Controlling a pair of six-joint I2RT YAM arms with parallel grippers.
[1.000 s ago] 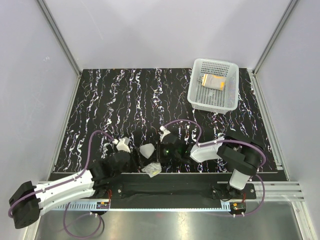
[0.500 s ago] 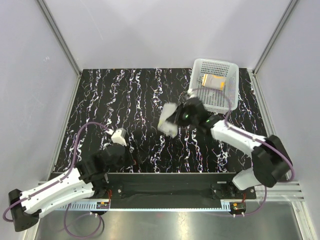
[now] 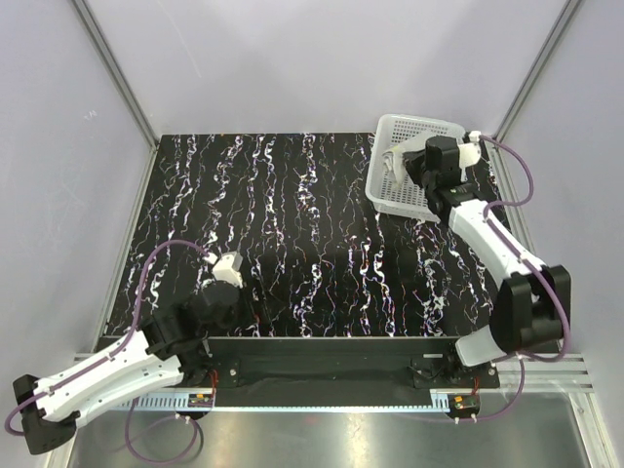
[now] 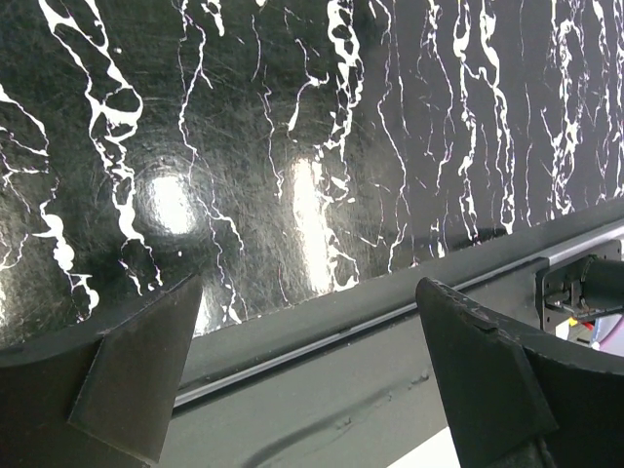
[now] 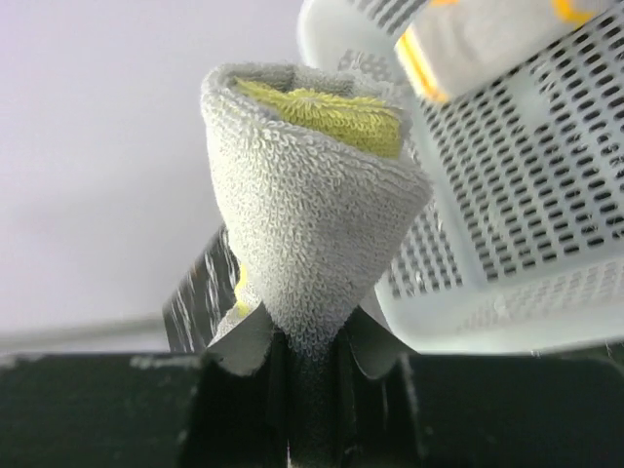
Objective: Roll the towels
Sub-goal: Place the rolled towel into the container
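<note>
Right wrist view: the right end effector [image 5: 312,366] is clenched on the base of a rolled towel [image 5: 310,195], grey-white outside with a yellow core, the roll standing up from the fingers. Behind it is the white basket [image 5: 507,224], with a second towel [image 5: 483,39] lying inside, grey with orange-yellow edging. In the top external view the right arm reaches to the far right corner of the bench [image 3: 292,195], over the basket; the roll looks not yet set down. The left end effector [image 4: 307,390] is released, nothing between its fingers, low at the near bench edge. The step in hand is likely putting the roll in the basket. To do it well: lower inside the wall, beside the second towel rather than on it, loose edge down so it won't unroll, then let go.
</note>
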